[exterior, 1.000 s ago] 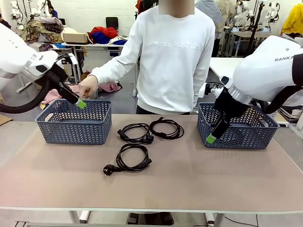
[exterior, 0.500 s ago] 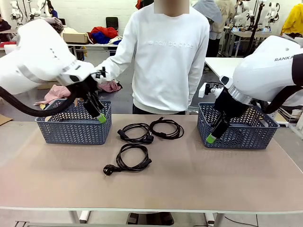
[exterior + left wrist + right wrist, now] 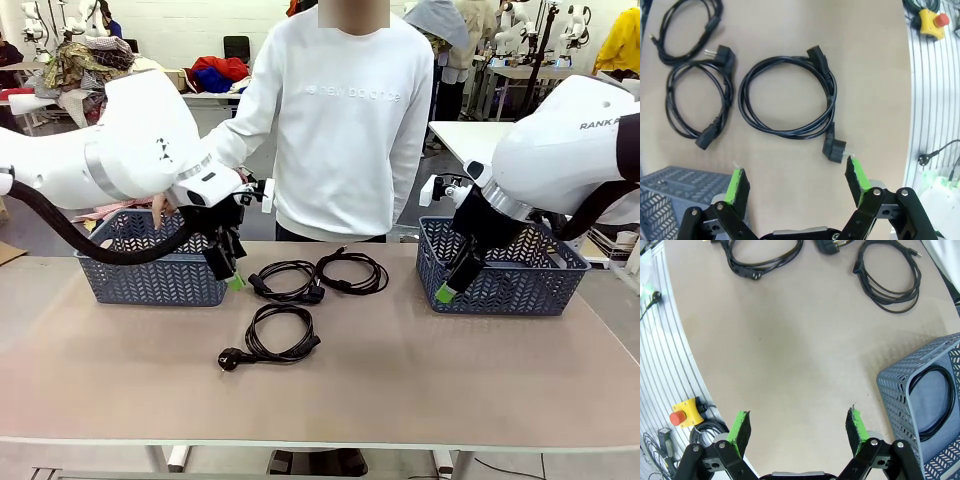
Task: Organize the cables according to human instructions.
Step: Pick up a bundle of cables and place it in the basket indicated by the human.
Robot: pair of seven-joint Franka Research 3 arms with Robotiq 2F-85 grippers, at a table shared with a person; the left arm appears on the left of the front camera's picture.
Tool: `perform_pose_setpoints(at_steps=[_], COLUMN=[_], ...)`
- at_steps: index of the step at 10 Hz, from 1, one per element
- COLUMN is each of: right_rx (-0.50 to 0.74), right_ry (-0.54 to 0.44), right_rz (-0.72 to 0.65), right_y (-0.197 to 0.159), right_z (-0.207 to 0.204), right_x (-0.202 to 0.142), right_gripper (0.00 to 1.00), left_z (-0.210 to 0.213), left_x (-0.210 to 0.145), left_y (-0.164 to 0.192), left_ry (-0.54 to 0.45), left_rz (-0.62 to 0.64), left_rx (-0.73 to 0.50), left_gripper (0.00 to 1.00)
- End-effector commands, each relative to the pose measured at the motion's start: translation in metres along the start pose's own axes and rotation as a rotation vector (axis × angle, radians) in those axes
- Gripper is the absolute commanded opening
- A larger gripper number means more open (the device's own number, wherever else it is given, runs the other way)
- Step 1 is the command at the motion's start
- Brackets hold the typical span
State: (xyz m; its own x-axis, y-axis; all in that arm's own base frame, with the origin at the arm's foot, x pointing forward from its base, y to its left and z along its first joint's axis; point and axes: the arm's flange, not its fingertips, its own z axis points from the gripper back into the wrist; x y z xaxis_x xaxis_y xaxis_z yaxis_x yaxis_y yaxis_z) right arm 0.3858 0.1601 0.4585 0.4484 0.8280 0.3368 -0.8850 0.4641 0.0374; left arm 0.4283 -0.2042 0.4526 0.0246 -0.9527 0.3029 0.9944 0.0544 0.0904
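Hovering well above the worktop (image 3: 400,400) at the near corner of the left basket (image 3: 150,282), the left gripper (image 3: 236,283) has its jaws spread wide and holds nothing. The right gripper (image 3: 445,293) hangs in front of the right basket (image 3: 520,290), its jaws equally wide and empty.

Three coiled power cables lie loose between the baskets: the near coil (image 3: 790,134) below the left jaws, the middle coil (image 3: 287,280) just beside them, and the far coil (image 3: 352,270) towards the person. A fourth coil (image 3: 935,400) lies inside the right basket.

Hazards, as judged from here:
- A pinch on one strand would let the coil unwind and trail its plug.
- The middle and far coils appear to touch at a plug, so lifting one may drag the other.
- The person's hand (image 3: 162,208), partly hidden by the arm, seems to rest at the left basket's rim, which risks contact during a drop there.
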Motion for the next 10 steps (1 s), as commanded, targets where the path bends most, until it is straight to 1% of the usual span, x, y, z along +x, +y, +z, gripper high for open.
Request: perform_pose_setpoints(at_steps=[1, 2, 3, 9, 10], right_rx=[-0.005, -0.005, -0.005, -0.005, -0.005], right_ry=[-0.003, -0.003, -0.003, -0.003, -0.003], right_rz=[-0.001, -0.001, -0.001, -0.001, -0.001], right_y=[-0.001, -0.001, -0.001, -0.001, -0.001], right_z=[0.002, 0.002, 0.002, 0.002, 0.002], right_x=[0.002, 0.002, 0.002, 0.002, 0.002], right_gripper=[1.0, 1.0, 1.0, 1.0, 1.0], left_z=[0.0, 0.01, -0.004, -0.006, -0.011], left_x=[-0.008, -0.015, -0.001, -0.002, 0.005], left_y=[-0.009, -0.01, -0.003, -0.005, -0.008], left_ry=[0.018, -0.022, 0.008, 0.006, 0.037], left_rz=[-0.01, -0.003, -0.006, -0.008, -0.025], left_rx=[0.021, 0.006, -0.001, -0.008, -0.032], left_gripper=[1.0, 1.0, 1.0, 1.0, 1.0])
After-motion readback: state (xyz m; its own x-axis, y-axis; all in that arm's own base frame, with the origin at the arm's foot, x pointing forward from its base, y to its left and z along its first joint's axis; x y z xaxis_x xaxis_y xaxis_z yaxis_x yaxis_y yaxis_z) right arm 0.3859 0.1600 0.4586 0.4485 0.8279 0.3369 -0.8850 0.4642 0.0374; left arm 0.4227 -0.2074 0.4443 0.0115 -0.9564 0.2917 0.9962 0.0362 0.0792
